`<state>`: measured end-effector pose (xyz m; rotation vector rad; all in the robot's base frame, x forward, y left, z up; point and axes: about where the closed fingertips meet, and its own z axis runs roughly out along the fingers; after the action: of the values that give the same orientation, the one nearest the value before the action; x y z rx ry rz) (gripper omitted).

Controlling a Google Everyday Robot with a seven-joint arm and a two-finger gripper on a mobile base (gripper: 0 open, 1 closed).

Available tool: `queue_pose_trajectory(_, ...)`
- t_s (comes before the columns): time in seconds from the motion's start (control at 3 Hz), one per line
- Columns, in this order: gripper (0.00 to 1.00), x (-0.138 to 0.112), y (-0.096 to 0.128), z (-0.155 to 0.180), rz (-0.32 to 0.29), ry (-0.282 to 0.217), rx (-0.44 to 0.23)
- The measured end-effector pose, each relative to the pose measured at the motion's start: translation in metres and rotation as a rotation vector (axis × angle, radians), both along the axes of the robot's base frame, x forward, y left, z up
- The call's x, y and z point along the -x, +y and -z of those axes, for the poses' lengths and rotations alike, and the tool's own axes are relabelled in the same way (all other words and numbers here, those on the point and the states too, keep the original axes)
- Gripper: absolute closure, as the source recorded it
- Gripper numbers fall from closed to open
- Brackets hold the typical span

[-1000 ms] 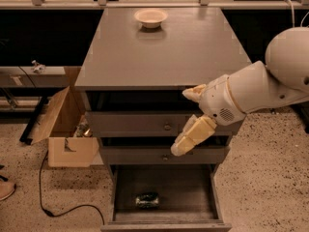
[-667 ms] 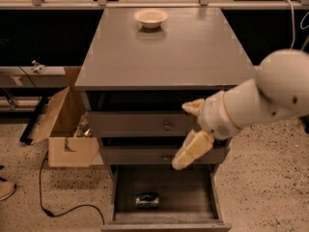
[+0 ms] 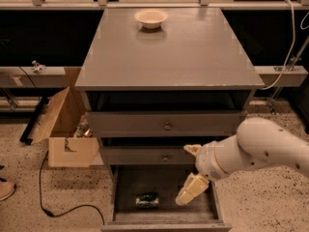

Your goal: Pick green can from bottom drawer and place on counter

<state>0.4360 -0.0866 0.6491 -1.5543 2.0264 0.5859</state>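
The green can (image 3: 147,200) lies on its side on the floor of the open bottom drawer (image 3: 166,223), left of the middle. My gripper (image 3: 191,170) hangs over the right part of the drawer, right of and above the can, not touching it. Its cream fingers (image 3: 191,189) are spread apart and hold nothing. The grey counter (image 3: 169,52) is the cabinet's top, above the two shut drawers.
A cream bowl (image 3: 151,17) stands at the back of the counter. An open cardboard box (image 3: 63,129) stands left of the cabinet, with a black cable (image 3: 53,209) on the speckled floor. Dark shelving and a rail run behind.
My arm has dropped lower, bringing the gripper down from the middle drawer's height to over the bottom drawer. The can has not moved.
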Motion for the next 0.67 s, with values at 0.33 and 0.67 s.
queue_pose_trajectory(0.33, 0.0, 0.002, 0.008, 0.072, -0.002, 0.035, 0.005)
queue_pose_trajectory(0.67, 0.0, -0.005, 0.028, 0.136, 0.008, 0.054, -0.042)
